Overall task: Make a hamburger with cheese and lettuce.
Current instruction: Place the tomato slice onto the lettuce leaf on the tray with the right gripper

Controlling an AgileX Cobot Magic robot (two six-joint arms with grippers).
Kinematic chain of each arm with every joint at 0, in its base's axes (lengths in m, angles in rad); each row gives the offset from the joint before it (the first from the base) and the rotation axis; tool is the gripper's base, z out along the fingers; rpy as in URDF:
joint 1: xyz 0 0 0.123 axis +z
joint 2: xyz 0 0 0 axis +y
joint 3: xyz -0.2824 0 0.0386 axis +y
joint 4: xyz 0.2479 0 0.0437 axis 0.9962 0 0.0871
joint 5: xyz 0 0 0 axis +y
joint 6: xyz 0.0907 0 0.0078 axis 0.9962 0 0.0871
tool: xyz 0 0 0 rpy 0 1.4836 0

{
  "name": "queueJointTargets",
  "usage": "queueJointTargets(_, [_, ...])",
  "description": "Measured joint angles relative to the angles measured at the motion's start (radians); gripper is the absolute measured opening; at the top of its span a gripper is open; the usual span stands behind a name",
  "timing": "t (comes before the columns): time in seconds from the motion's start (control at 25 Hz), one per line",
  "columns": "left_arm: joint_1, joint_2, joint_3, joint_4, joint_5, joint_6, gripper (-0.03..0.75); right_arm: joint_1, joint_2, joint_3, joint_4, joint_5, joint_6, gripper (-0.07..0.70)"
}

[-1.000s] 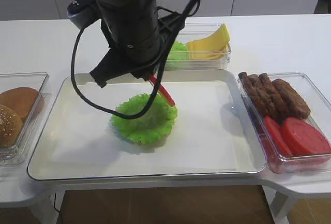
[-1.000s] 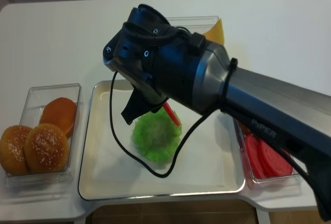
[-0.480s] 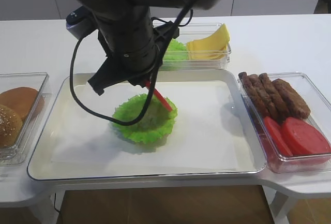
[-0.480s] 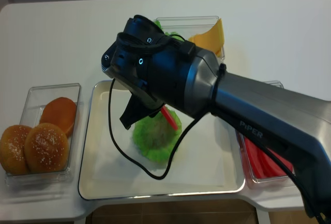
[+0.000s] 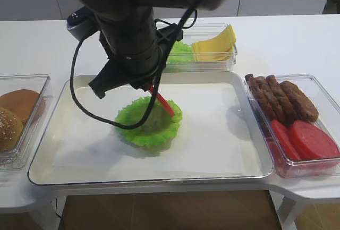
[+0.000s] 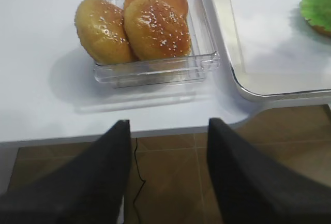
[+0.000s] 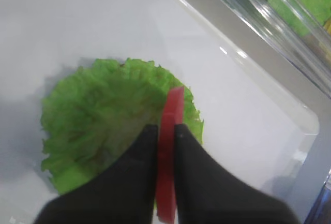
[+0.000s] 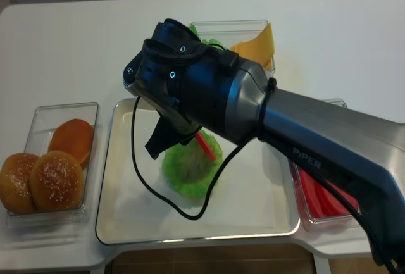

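Observation:
A ruffled green lettuce (image 5: 146, 124) (image 7: 98, 131) (image 8: 190, 168) leaf lies on a brown layer of the hamburger on the white tray (image 5: 223, 134). My right gripper (image 7: 165, 128) hangs just above it, shut on a red tomato slice (image 7: 169, 157) (image 5: 162, 100) (image 8: 204, 145) held on edge over the leaf's right half. The yellow cheese (image 5: 215, 47) (image 8: 259, 43) slices stand in a clear box behind the tray, beside more green leaves (image 5: 180, 54). My left gripper (image 6: 169, 123) is open and holds nothing, off the table's front edge over the floor.
A clear box of sesame buns (image 6: 139, 27) (image 5: 13, 113) sits left of the tray. Another clear box on the right holds brown patties (image 5: 281, 97) and red tomato slices (image 5: 308, 139). The right arm's dark body (image 8: 209, 90) and cable hide the tray's back left.
My right gripper has shifted a little left and down with the tomato slice, closer over the lettuce. The leaf has not moved.

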Motion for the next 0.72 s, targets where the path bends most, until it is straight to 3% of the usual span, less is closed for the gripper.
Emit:
queueJointTargets(0.36, [0.000, 0.000, 0.000, 0.000, 0.000, 0.000, 0.358, 0.000, 0.000, 0.000, 0.002, 0.018, 0.000, 0.070])
queueJointTargets(0.72, [0.000, 0.000, 0.000, 0.000, 0.000, 0.000, 0.358, 0.000, 0.000, 0.000, 0.009, 0.018, 0.000, 0.167])
